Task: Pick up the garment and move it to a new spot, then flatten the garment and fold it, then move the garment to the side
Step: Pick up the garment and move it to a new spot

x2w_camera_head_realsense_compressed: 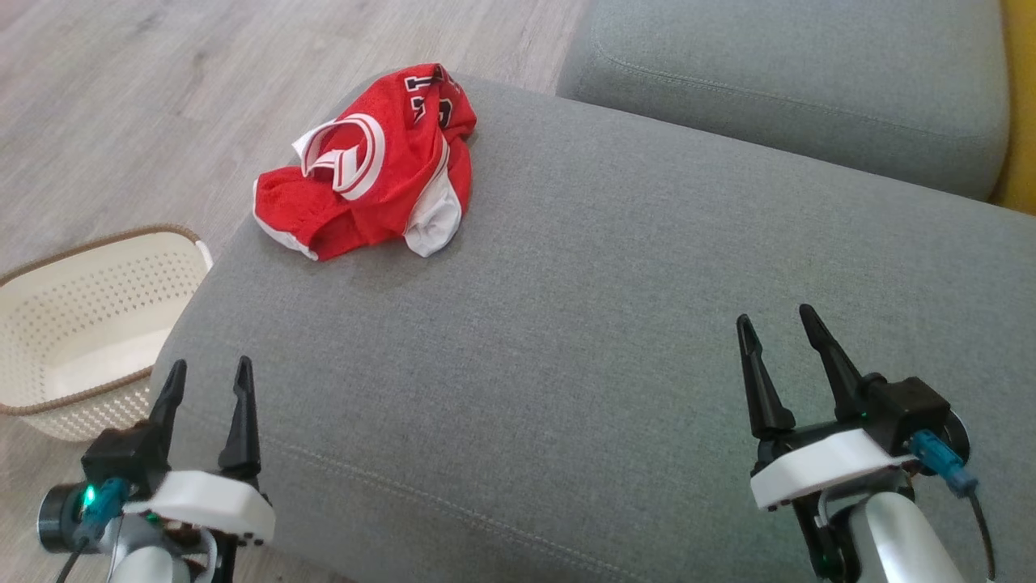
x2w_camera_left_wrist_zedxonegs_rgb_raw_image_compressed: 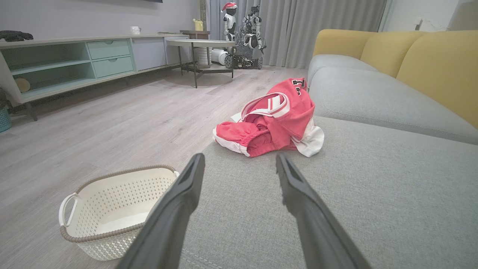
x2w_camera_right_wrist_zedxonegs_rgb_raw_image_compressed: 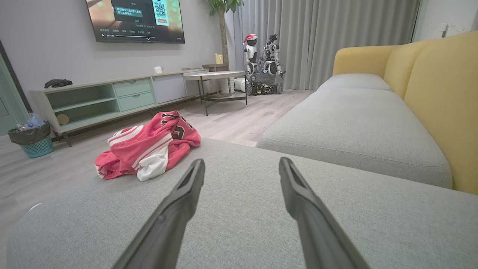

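The left gripper [x2w_camera_head_realsense_compressed: 210, 363] is seen at the lower left of the head view with its 2 dark fingers held apart, and nothing is held between them. The right gripper [x2w_camera_head_realsense_compressed: 774, 314] is seen at the lower right, its 2 fingers also spread and empty. Both are held over the near part of the grey sofa cushion [x2w_camera_head_realsense_compressed: 583, 324], with the fingers pointed toward its far side.

The garment [x2w_camera_head_realsense_compressed: 372, 166], red with white trim, is found in a crumpled heap at the far left corner of this cushion, well apart from both grippers and nearer to the left one. It seems to be a sports jersey, because part of a dark number is visible, but too much is hidden by the folds for this to be said surely. A white perforated basket [x2w_camera_head_realsense_compressed: 89, 300] is placed on the wooden floor [x2w_camera_head_realsense_compressed: 121, 97] beside the cushion, near the left gripper.

Judged from this arrangement, no step of the task is done yet. The garment is not picked up, so all 4 parts are left: the carrying to a new spot, the flattening, the folding and the moving to the side.
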